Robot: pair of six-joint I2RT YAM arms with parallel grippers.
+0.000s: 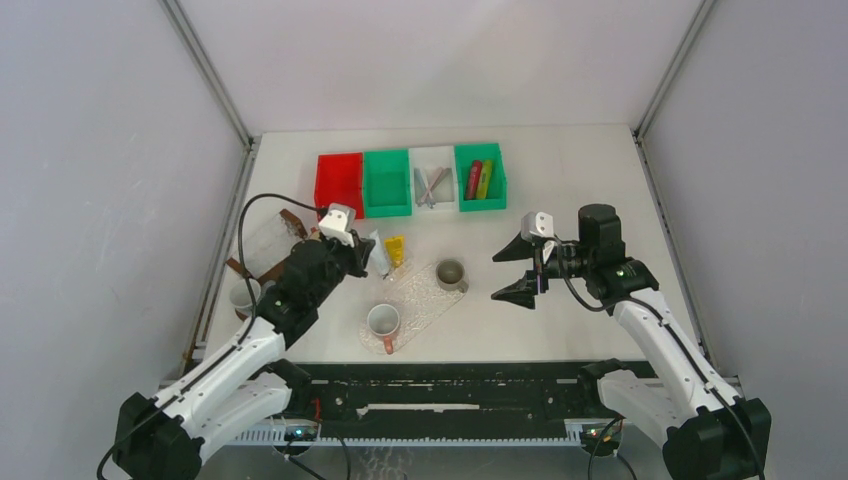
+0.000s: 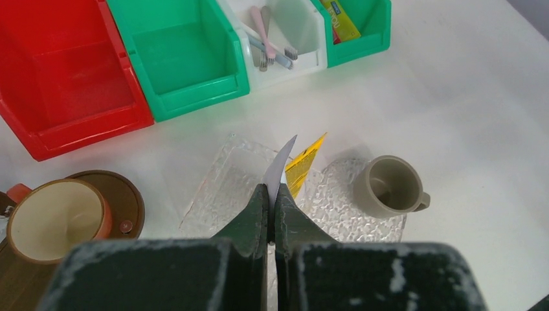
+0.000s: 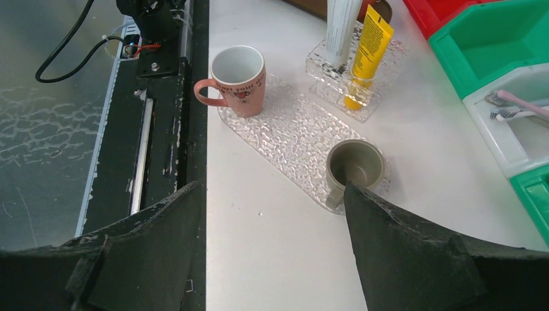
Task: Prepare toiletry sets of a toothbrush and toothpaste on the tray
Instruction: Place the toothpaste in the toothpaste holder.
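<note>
My left gripper is shut on a white tube and holds it over the small clear tray. The tube also shows in the top view and upright in the right wrist view. A yellow tube stands on that tray beside it. Toothbrushes lie in the white bin. Red and yellow tubes lie in the right green bin. My right gripper is open and empty, right of the grey cup.
A long textured clear tray carries a pink mug and a grey cup. A red bin and an empty green bin stand at the back. A brown cup on a saucer sits left.
</note>
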